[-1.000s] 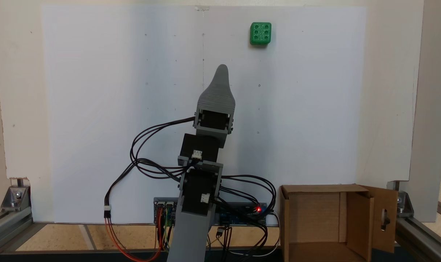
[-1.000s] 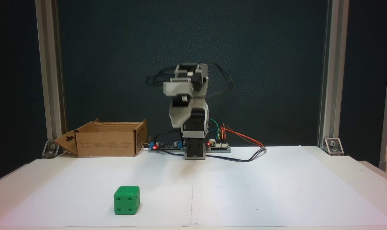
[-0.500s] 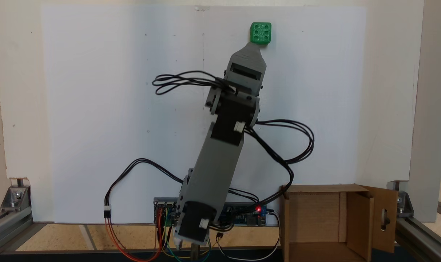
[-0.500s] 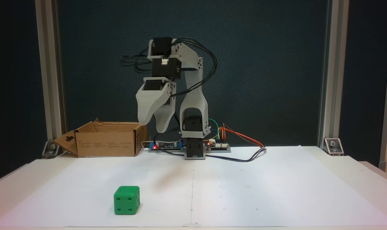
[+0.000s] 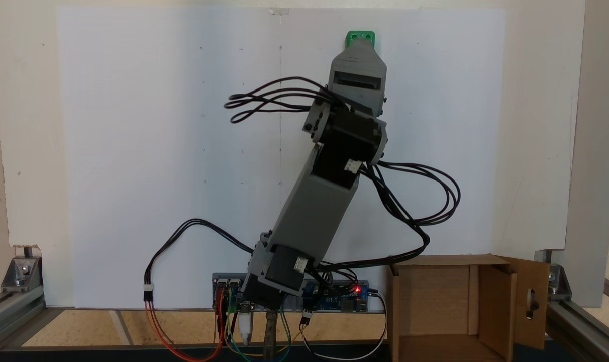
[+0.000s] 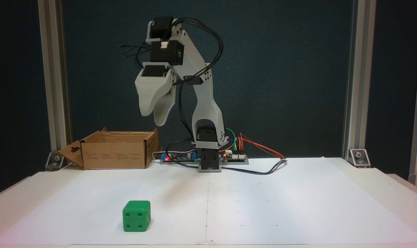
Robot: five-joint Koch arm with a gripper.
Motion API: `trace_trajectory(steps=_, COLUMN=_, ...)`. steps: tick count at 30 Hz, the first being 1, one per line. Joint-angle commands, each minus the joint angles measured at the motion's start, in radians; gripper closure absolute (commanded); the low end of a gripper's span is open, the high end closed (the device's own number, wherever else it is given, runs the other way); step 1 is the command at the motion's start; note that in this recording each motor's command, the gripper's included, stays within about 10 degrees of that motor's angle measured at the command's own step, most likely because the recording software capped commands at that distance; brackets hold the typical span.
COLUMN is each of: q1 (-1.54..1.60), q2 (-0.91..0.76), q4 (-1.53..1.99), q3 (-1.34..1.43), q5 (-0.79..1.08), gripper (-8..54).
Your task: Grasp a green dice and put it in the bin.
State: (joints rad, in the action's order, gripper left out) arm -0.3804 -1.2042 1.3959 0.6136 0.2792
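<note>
The green dice [image 6: 136, 216] sits on the white paper near the front left, pips facing the camera. In a fixed view from above, only the far edge of the dice [image 5: 361, 34] shows, as the gripper's grey jaw covers the remainder. My gripper [image 6: 152, 120] hangs high in the air, well above the paper, pointing down. Its two grey jaws stand a little apart, open, with nothing between them. From above, the gripper [image 5: 361, 45] lines up over the dice. The bin [image 6: 115, 151], a brown cardboard box with a slotted flap, stands at the back left beside the arm's base.
The bin [image 5: 435, 296] shows at the lower right from above, open side up. A controller board [image 6: 234, 156] with coloured wires lies by the arm's base. Aluminium frame posts [image 6: 351, 86] rise at both sides. Black cables [image 5: 425, 201] loop off the arm.
The arm has unfolded and stretched out towards the dice. From above the gripper now covers most of it. In the front view the gripper has moved left and upward.
</note>
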Motion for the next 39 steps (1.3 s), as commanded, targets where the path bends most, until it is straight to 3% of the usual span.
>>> trace_trajectory(steps=1, q1=-0.006, q2=0.009, q4=0.175, q3=-0.077, q5=0.098, gripper=1.8)
trace_trajectory(steps=14, q1=-0.046, q2=0.270, q4=0.175, q3=-0.241, q5=0.132, gripper=1.2)
trace_trajectory(steps=39, q1=0.035, q2=0.368, q4=0.008, q3=-0.244, q5=0.109, gripper=1.5)
